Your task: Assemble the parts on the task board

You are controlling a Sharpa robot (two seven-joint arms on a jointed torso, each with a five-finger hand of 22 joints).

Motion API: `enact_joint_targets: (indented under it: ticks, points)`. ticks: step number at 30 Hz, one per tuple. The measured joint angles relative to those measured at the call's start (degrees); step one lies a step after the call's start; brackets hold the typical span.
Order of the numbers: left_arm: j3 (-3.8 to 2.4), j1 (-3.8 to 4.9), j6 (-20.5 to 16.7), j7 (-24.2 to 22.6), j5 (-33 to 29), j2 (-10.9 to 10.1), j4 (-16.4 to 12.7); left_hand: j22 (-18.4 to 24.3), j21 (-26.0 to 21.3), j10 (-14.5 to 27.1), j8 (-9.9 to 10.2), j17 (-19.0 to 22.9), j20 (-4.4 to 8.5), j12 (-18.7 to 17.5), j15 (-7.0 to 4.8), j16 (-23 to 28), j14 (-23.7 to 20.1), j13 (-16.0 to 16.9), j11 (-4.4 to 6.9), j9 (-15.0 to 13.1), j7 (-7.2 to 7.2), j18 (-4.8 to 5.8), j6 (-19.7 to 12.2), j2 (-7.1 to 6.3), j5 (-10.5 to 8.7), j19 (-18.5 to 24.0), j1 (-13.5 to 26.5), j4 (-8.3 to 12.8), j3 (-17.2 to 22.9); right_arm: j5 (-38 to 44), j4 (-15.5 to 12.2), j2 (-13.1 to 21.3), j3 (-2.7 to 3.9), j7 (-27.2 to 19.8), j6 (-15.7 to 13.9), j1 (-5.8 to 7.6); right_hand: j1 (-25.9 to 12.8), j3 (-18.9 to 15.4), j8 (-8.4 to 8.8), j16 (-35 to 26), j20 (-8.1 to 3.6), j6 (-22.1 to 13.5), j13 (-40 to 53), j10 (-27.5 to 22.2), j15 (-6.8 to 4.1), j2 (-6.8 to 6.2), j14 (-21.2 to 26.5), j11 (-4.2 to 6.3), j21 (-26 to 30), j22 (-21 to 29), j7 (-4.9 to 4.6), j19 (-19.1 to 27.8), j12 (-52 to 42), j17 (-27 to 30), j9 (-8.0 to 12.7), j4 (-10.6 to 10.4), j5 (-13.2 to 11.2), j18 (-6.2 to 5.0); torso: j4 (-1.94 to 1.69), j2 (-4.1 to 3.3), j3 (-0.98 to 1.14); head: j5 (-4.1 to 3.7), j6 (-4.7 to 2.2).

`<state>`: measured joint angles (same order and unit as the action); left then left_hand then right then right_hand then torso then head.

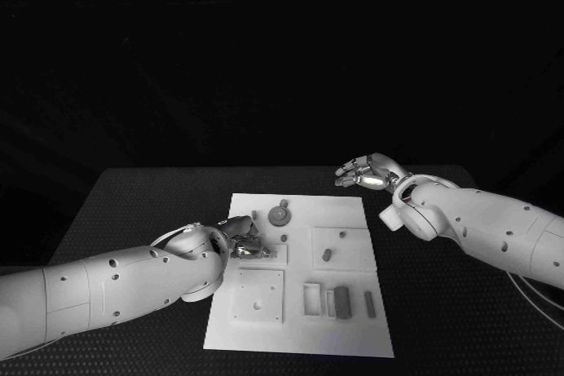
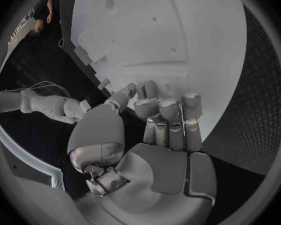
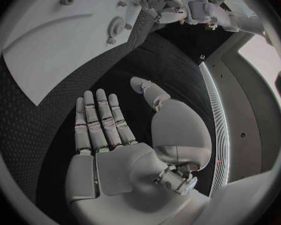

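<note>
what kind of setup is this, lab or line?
Likely a lab test bench, not a production line: a black table in a dark room, one white task board with small parts laid out, and a left robot hand over it.

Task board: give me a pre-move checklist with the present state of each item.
1. Task board lies flat on the black table: ok.
2. Left hand over the board's left edge, by a square plate: ok.
3. Left hand holds a part: cannot tell; its fingers curl over the board.
4. Right hand empty, fingers straight: ok.
5. Right hand off the board, over the table beyond its far right corner: ok.
6. Gear-shaped part near the far edge untouched: ok.
</note>
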<state>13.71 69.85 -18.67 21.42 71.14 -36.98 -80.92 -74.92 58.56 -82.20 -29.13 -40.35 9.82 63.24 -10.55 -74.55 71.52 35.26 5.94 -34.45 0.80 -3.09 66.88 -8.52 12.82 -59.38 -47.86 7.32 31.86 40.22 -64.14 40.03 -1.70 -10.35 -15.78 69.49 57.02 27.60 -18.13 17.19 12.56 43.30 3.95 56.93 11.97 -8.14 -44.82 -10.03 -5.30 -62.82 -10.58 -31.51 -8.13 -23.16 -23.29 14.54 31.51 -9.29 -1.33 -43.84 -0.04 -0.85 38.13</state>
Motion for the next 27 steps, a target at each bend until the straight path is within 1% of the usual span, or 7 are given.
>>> enact_joint_targets:
  ticks: [2,3,4,6,9,15,27]
  points:
    - [-0.01,0.0,0.0,0.0,-0.1,0.0,0.0,0.0,0.0,0.0,0.0,0.0,0.0,0.1,0.0,0.0,0.0,0.0,0.0,0.0,-0.32,0.0,0.3,0.19,0.14,0.0,0.5,-0.6,-0.1,0.0,0.0,0.0,0.0,0.0,0.0,0.0,0.0,0.0,0.0,0.0,0.0,0.0,0.0,0.0,0.0,0.0,0.0,0.0,0.0,0.0,0.0,0.0,0.0,0.0,0.0,0.0,0.0,0.0,0.0,0.01,0.0,-0.01,0.0]
    - [-0.01,0.0,0.0,0.0,-0.1,0.0,0.0,0.0,0.0,0.8,-0.1,0.0,0.0,0.2,0.0,0.0,0.0,0.0,0.49,0.0,-1.68,0.0,2.5,0.32,0.46,0.0,1.1,-1.1,-0.2,0.0,0.0,0.0,0.0,0.0,0.0,0.0,0.0,0.0,0.0,0.0,0.0,0.0,0.0,0.0,0.0,0.0,0.0,0.0,0.0,0.0,0.0,0.0,0.0,0.0,0.0,0.0,0.0,0.0,0.0,0.01,0.0,-0.01,0.01]
    - [-0.02,0.0,0.0,0.0,-0.1,0.0,0.0,0.0,0.0,2.1,-0.1,0.0,0.0,0.3,0.0,0.0,0.0,0.0,1.29,0.1,-2.05,0.0,3.4,0.66,0.89,0.0,1.4,-1.4,-0.3,0.0,0.0,0.0,0.0,0.0,0.0,0.0,0.0,0.0,0.0,0.0,0.0,0.0,0.0,0.0,0.0,0.0,0.0,0.0,0.0,0.0,0.0,0.0,0.0,0.1,0.0,0.0,0.0,0.0,0.0,0.02,0.0,-0.01,0.01]
    - [-0.02,0.0,0.0,0.0,-0.2,0.0,0.1,0.0,0.0,2.3,-0.1,0.0,0.0,0.3,0.0,0.0,0.0,0.0,1.67,0.1,-2.32,0.0,3.3,0.68,1.11,0.0,1.7,-1.6,-0.4,0.0,0.0,0.0,0.0,0.0,0.0,0.0,0.0,0.0,0.0,0.0,0.0,0.0,0.0,0.0,0.0,0.0,0.0,0.0,0.0,0.0,0.0,0.0,0.0,0.1,0.0,0.0,0.0,0.0,0.01,0.02,0.0,-0.01,0.02]
    - [-0.07,0.0,0.0,0.0,-0.3,0.0,0.1,0.0,0.0,2.4,-0.1,0.0,0.0,0.3,-0.18,-0.2,-0.2,0.0,1.83,0.2,-2.35,0.0,3.3,1.41,1.55,0.0,2.9,-2.6,-0.6,0.0,0.0,0.0,0.0,0.0,0.0,0.0,0.0,0.0,0.0,0.0,0.0,0.0,0.0,0.0,0.0,0.0,0.0,0.0,0.0,-0.1,0.0,0.0,0.0,0.1,0.0,0.0,0.0,0.0,0.01,0.02,0.0,-0.01,0.02]
    - [-0.12,0.0,0.0,-0.1,-0.5,-0.1,0.1,0.0,0.0,2.5,-0.1,0.0,0.0,0.3,-0.18,-0.2,-0.2,0.0,1.84,0.2,-2.36,0.0,3.3,1.85,1.55,0.0,3.4,-2.8,-0.8,0.0,0.0,0.0,0.0,0.0,0.0,0.0,0.0,0.0,0.0,0.0,0.0,0.0,0.0,0.0,0.0,0.0,0.0,0.0,0.0,-0.1,0.01,0.0,0.0,0.1,0.0,0.0,0.0,-0.01,0.01,0.01,-0.01,-0.09,-0.02]
    - [-0.24,0.0,0.1,-0.2,-1.0,-0.1,0.5,0.0,0.0,2.5,-0.1,0.0,0.0,0.5,-0.18,-0.2,-0.2,0.0,1.83,0.2,-2.38,0.0,3.3,0.82,1.52,0.0,4.4,-3.9,-0.6,0.0,0.0,0.0,0.0,0.1,0.0,0.0,0.0,0.0,0.0,0.0,0.0,0.0,0.0,0.0,0.0,0.0,0.0,0.0,0.0,-0.1,0.01,0.0,0.0,0.1,0.1,0.0,0.0,0.0,0.01,0.01,0.0,-0.14,-0.01]
